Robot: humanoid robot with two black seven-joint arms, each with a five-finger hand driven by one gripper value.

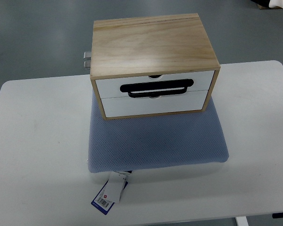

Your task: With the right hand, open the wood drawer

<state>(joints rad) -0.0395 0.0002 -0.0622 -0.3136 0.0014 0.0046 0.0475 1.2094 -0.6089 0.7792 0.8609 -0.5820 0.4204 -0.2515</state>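
A wooden box [151,44] with two white drawer fronts stands on a blue-grey cushion [155,141] on the white table [33,141]. The upper drawer [108,87] carries a black loop handle [156,88]. The lower drawer [132,106] sits right under it. Both drawers look closed, flush with the wooden frame. No robot hand or arm shows in the top view.
A paper tag [111,193] hangs from the cushion's front edge onto the table. A small metal bracket [87,60] shows behind the box at the left. The table's front edge runs along the bottom of the picture. Grey floor lies beyond the table.
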